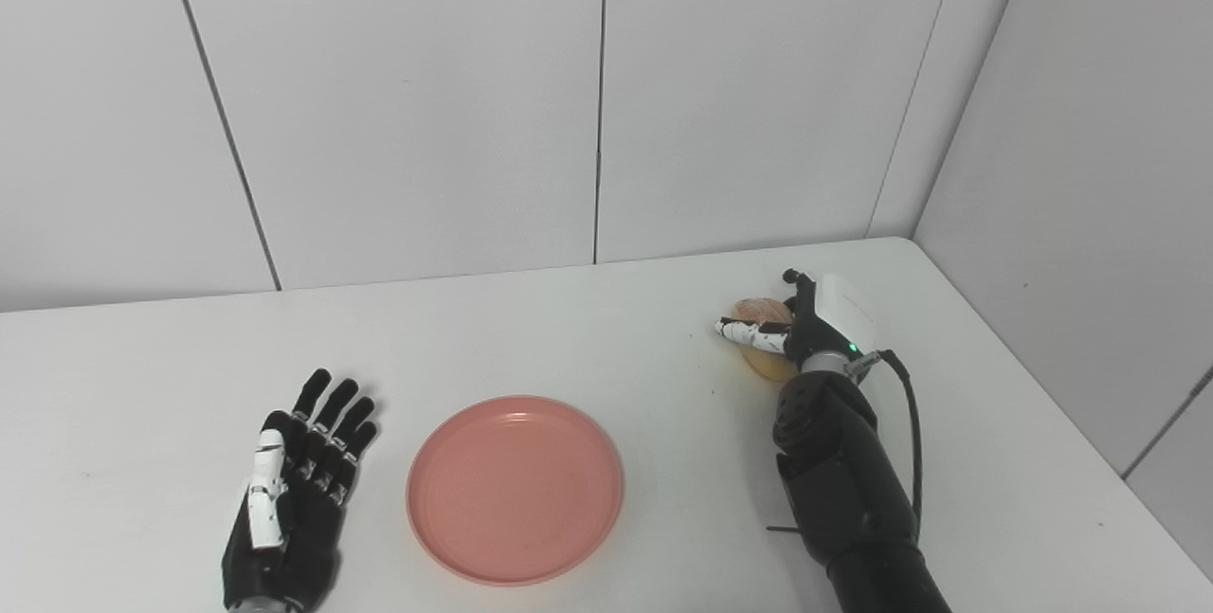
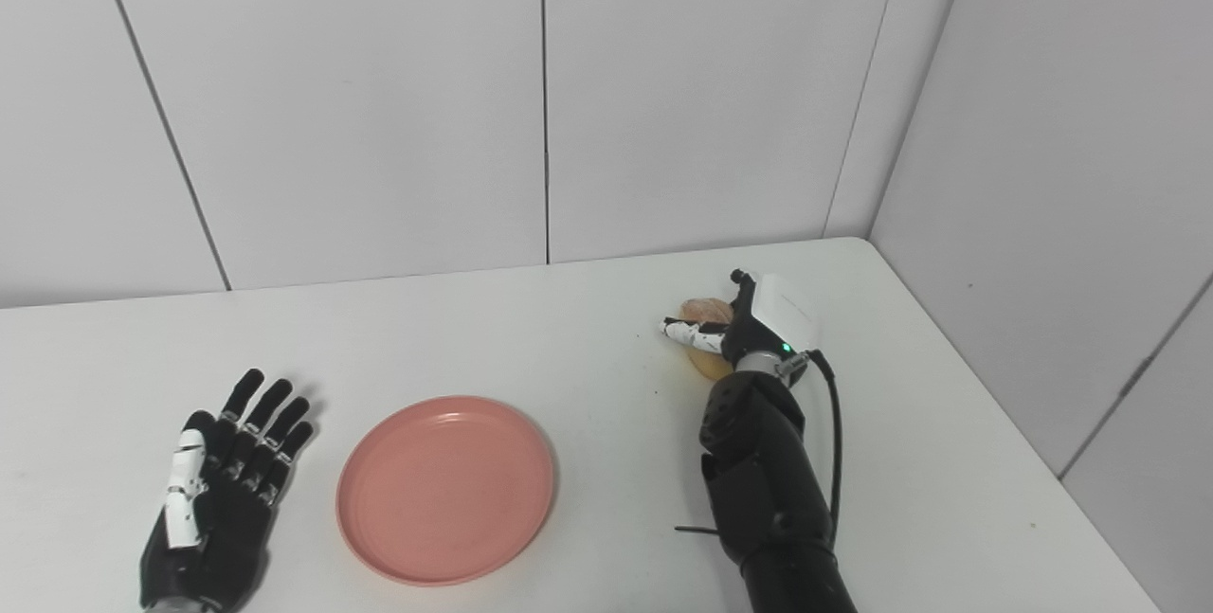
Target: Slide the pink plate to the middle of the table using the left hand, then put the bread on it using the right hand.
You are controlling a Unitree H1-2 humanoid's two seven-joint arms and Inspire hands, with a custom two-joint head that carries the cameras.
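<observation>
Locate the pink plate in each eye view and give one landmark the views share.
Left eye view: pink plate lies bottom centre, right of the open left hand.
Right eye view: it lies bottom, left of centre.
Shared landmark: the right hand on the bread, at the plate's upper right.

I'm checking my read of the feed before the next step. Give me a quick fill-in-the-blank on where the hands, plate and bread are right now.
1. The pink plate holds ____.
2. The left hand lies flat on the table with its fingers ____.
3. The right hand is at the ____.
4. The bread lies to the ____ of the plate.

Missing words: nothing; spread; bread; right
</observation>
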